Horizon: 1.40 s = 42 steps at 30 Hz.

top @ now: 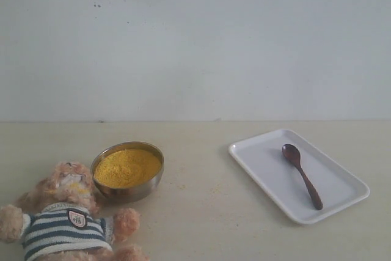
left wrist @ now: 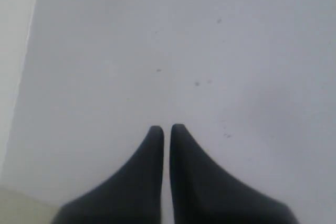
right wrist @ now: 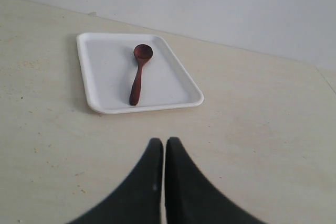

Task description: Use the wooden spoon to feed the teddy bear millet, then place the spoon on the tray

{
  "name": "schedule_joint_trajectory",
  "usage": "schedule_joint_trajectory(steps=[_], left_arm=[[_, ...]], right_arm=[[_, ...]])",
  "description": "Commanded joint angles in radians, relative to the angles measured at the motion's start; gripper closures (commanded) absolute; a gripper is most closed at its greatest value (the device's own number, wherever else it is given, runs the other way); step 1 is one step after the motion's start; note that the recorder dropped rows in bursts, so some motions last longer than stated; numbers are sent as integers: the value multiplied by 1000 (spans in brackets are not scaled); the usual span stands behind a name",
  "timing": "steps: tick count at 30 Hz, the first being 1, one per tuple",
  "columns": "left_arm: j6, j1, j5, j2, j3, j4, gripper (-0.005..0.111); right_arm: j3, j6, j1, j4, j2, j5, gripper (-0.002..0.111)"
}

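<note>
Gripping nothing: left claw, right claw closed; wooden spoon on tray.

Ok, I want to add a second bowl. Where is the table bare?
Bare table lies between the steel bowl and the tray, and behind both toward the wall. It is crowded where the teddy bear lies right beside the bowl.
</note>
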Motion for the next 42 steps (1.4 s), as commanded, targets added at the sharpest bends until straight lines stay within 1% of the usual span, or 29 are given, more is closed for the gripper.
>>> schedule_joint_trajectory(steps=[1,5,6,8,10,12,14,17,19,22,29,30,33,35,40,42], left_arm=[[9,-58,147,-119,-5,3,103],[9,-124,305,-177,5,14,103],[12,-144,352,-184,12,35,103],[21,-193,395,-186,26,84,103],[28,-235,386,-186,51,167,103],[40,-269,379,-186,86,295,103],[42,-290,377,-183,120,343,103],[29,-297,377,-169,155,326,103],[6,-297,323,-165,173,334,103],[67,-297,306,-159,177,358,103],[222,-297,301,-117,177,358,103],[263,-297,301,-109,177,358,103],[479,-302,279,-79,177,358,103],[556,-302,279,-59,175,358,103],[570,-302,283,-28,175,344,103],[515,-302,305,-24,175,336,103]], right_arm=[[-1,5,-3,0,-4,-9,107],[-1,5,-3,0,-4,-9,107],[-1,5,-3,0,-4,-9,107],[-1,5,-3,0,-4,-9,107],[-1,5,-3,0,-4,-9,107],[-1,13,-3,0,-4,-9,107],[-1,13,-3,0,-4,-9,107],[-1,13,-3,0,-4,-9,107],[-1,13,-3,0,-4,-9,107],[-1,13,-3,0,-4,-9,107],[-1,13,-3,0,-4,-9,107],[-1,13,-3,0,-4,-9,107],[-1,13,-3,0,-4,-9,107],[-1,13,-3,0,-4,-9,107],[-1,13,-3,2,-4,-9,107],[-1,13,-3,11,-4,-9,107]])
